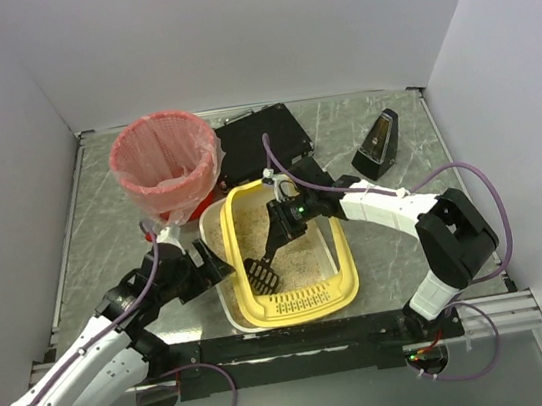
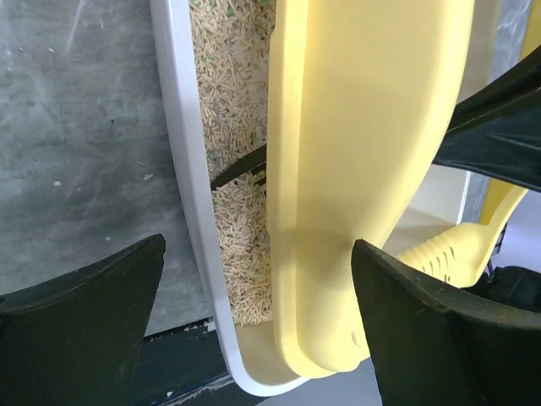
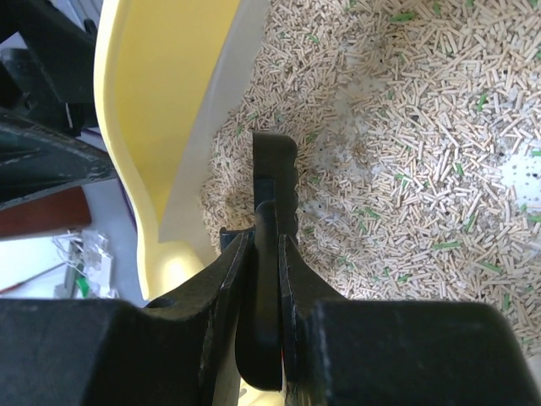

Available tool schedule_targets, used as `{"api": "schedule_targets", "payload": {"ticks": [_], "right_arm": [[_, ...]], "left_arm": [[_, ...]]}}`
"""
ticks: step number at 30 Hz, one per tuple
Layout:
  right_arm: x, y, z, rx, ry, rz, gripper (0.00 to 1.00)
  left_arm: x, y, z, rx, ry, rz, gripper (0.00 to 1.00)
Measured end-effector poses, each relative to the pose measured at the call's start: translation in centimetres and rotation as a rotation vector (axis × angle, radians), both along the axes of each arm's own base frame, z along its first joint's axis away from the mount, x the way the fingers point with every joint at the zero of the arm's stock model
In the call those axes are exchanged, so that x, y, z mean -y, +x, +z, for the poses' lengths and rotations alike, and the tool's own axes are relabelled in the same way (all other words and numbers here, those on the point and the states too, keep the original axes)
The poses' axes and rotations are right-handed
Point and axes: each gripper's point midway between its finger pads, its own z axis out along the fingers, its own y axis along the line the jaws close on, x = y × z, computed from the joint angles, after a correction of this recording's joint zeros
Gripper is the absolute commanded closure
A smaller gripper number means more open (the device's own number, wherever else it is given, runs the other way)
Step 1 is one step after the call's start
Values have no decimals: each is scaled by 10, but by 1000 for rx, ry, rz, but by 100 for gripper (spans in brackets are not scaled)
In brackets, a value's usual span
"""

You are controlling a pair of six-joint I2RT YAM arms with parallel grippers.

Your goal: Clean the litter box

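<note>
The litter box (image 1: 347, 273) is a yellow tray with a slotted strip at its near end, set in a white base and holding beige pellet litter (image 3: 406, 169). My right gripper (image 1: 282, 224) is shut on the handle of a black slotted scoop (image 1: 264, 273). The scoop's head rests in the litter at the box's left side, and the handle shows between the pads in the right wrist view (image 3: 269, 254). My left gripper (image 1: 215, 269) is open. Its fingers straddle the white wall (image 2: 190, 211) and yellow rim (image 2: 363, 127) at the near left corner, without closing on them.
A round bin with a pink liner (image 1: 165, 165) stands at the back left, close to the box. A flat black case (image 1: 262, 139) lies behind the box. A small black wedge-shaped object (image 1: 377, 144) stands at the back right. White walls enclose the table.
</note>
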Motion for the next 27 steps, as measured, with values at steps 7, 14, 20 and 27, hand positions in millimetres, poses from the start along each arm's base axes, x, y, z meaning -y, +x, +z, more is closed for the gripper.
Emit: {"api": "schedule_targets", "payload": {"ticks": [7, 14, 20, 27], "right_arm": [[-1, 0, 2, -37, -3, -34, 100], [-2, 1, 1, -32, -18, -49, 100], [-4, 2, 2, -33, -14, -56, 100], [-6, 4, 3, -32, -12, -66, 100]], "left_arm": [[-8, 11, 16, 45, 15, 66, 3], [7, 41, 61, 114, 90, 63, 3], [32, 67, 67, 90, 299, 35, 5], [19, 73, 34, -1, 544, 50, 17]]}}
